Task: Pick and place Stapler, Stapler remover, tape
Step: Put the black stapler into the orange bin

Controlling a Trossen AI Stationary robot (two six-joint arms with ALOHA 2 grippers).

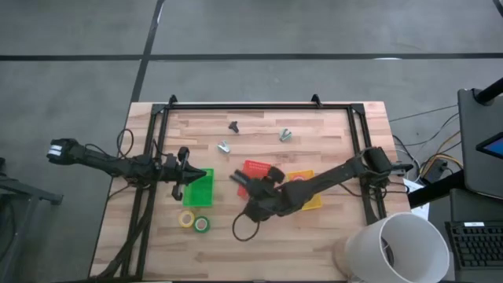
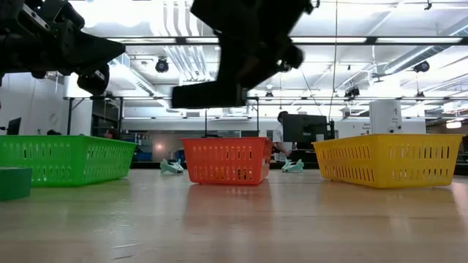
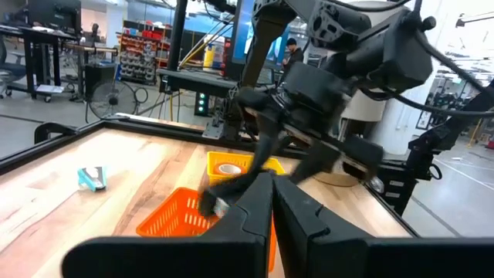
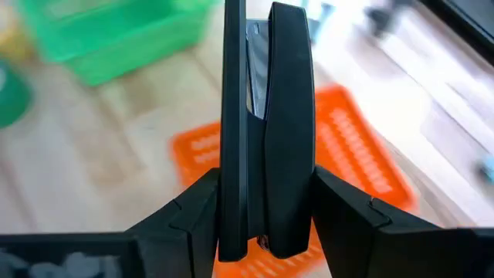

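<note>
My right gripper (image 1: 250, 185) is shut on the black stapler (image 2: 210, 94), which hangs in the air over the red bin (image 2: 227, 161). In the right wrist view the stapler (image 4: 270, 116) runs out between the fingers, with the red bin (image 4: 355, 162) below it. My left gripper (image 1: 187, 174) is shut and empty, hovering at the green bin (image 1: 199, 187). A yellow tape roll (image 1: 187, 218) and a green one (image 1: 202, 225) lie flat on the table near the green bin. A dark stapler remover (image 1: 233, 126) lies toward the far edge. My right gripper pinches the stapler between its two fingers at the stapler's rear end (image 4: 266, 224). One finger (image 4: 193, 224) lies on the thin base side, the other (image 4: 347, 224) on the thick top arm. The stapler points along the fingers, roughly level, lifted clear above the red bin.
The yellow bin (image 1: 305, 191) sits beside the red one, under my right arm. Two small pale-green removers (image 1: 224, 147) (image 1: 285, 135) lie on the far half of the table. A black frame rail (image 1: 259, 105) runs along the far edge. A white shade (image 1: 397, 250) stands at the near right corner.
</note>
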